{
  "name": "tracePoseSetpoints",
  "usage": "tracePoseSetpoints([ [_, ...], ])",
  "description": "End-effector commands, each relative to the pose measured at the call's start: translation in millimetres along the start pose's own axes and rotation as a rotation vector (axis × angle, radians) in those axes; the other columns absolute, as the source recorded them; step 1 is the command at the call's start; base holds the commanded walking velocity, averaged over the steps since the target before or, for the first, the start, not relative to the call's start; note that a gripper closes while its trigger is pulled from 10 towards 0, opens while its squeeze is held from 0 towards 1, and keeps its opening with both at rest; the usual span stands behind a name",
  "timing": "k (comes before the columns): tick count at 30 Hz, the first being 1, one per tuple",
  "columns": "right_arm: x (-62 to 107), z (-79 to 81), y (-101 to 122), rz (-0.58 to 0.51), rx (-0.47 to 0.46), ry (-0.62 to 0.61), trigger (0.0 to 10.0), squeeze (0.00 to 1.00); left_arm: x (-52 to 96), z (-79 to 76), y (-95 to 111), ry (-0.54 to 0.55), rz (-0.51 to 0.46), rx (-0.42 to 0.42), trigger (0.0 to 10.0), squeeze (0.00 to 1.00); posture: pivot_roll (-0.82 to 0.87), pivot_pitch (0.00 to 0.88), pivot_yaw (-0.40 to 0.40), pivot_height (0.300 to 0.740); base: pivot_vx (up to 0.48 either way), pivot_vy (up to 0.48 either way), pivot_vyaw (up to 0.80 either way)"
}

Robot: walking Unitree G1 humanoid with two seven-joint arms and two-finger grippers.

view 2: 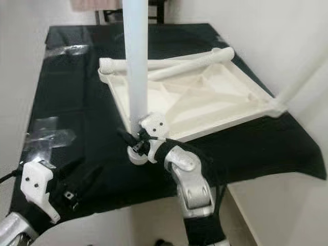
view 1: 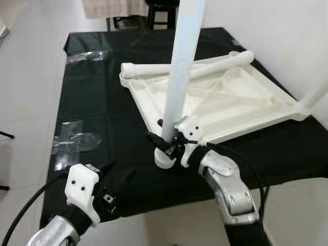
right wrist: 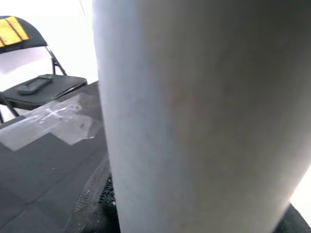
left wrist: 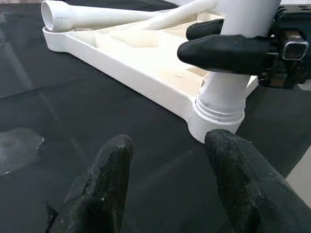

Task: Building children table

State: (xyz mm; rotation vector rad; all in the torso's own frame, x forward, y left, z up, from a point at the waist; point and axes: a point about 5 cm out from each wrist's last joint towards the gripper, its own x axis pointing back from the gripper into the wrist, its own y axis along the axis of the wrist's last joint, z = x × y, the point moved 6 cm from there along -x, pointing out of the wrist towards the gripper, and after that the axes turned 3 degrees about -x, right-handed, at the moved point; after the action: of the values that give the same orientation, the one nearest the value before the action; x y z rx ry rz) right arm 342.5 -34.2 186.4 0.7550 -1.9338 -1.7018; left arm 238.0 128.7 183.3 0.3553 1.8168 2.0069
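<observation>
One tabletop [view 1: 246,102], four legs [view 1: 182,72]

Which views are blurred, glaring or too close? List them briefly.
Right wrist view: the table leg sits too close, soft and featureless. Left wrist view: the left gripper's fingers are blurred, the tabletop sharp. Left eye view: glare on the clear tape.

Both eye views look forward and down from the robot's head over the near edge of the black cloth-covered table [view 1: 102,118] — they share the upturned white plastic tabletop [view 2: 205,102] and its upright white tubular leg [view 1: 182,66]. The left wrist view sits low, facing that leg's socket corner. The right wrist view is pressed up against the leg — a black folding chair [right wrist: 39,87] behind.
</observation>
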Motion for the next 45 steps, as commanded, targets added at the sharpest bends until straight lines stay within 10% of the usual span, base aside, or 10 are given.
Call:
tracePoseSetpoints([
  [1, 1.7, 1.5, -57, 0.239, -0.012, -0.004, 0.0, 0.0, -1.0, -5.8, -2, -0.033, 0.015, 0.005, 10.0, 0.0, 0.17, 0.249, -0.108, 0.74, 0.0, 0.0, 0.0],
  [6, -6.7, 3.9, -53, 0.223, -0.019, 0.009, 0.5, 0.0, -0.4, -3.4, -2, -0.024, 0.015, 0.001, 10.0, 0.0, 0.17, 0.242, -0.114, 0.74, 0.0, 0.0, 0.0],
  [7, -14.4, 3.9, -46, 0.189, -0.041, 0.035, 10.0, 0.0, 0.0, -2.3, -3, -0.02, 0.017, -0.002, 10.0, 0.0, 0.18, 0.231, -0.113, 0.74, 0.0, 0.0, 0.0],
  [10, -18.6, 4.9, -39, 0.174, -0.064, 0.043, 10.0, 0.01, 0.2, -1.8, -3, -0.018, 0.019, -0.002, 10.0, 0.0, 0.18, 0.231, -0.113, 0.74, 0.0, 0.0, 0.0],
  [11, -24.2, 7.7, -28, 0.132, -0.102, 0.091, 10.0, 1.0, -0.4, -2.5, -3, -0.023, 0.019, -0.001, 10.0, 0.0, 0.18, 0.224, -0.114, 0.74, 0.0, 0.0, 0.0],
  [15, -29.1, 12.6, 6, 0.001, -0.112, 0.284, 10.0, 1.0, -2.3, -7.2, -5, -0.046, 0.022, 0.008, 10.0, 0.0, 0.18, 0.214, -0.119, 0.74, 0.0, 0.0, 0.0],
  [18, -23.5, 16.8, 17, -0.032, -0.035, 0.514, 10.0, 0.0, -2.2, -8.2, -6, -0.051, 0.026, 0.007, 10.0, 0.0, 0.18, 0.213, -0.122, 0.74, 0.0, 0.0, 0.0],
  [29, -36.4, 12.4, 23, 0.014, 0.018, 0.716, 10.0, 0.0, -0.5, -8.1, -6, -0.049, 0.034, -0.003, 10.0, 0.0, 0.21, 0.216, -0.131, 0.74, 0.0, 0.0, 0.0],
  [30, -36.8, 13.5, 23, 0.022, 0.017, 0.742, 0.0, 0.0, -0.2, -7.9, -6, -0.049, 0.034, -0.004, 10.0, 0.0, 0.21, 0.216, -0.13, 0.74, 0.0, 0.0, 0.0],
  [45, -32.6, -19.6, -5, 0.099, -0.011, 0.603, 0.0, 0.0, 2.0, -6.7, 0, -0.049, 0.032, -0.045, 10.0, 0.0, 0.21, 0.229, -0.127, 0.74, 0.0, 0.0, 0.0],
])
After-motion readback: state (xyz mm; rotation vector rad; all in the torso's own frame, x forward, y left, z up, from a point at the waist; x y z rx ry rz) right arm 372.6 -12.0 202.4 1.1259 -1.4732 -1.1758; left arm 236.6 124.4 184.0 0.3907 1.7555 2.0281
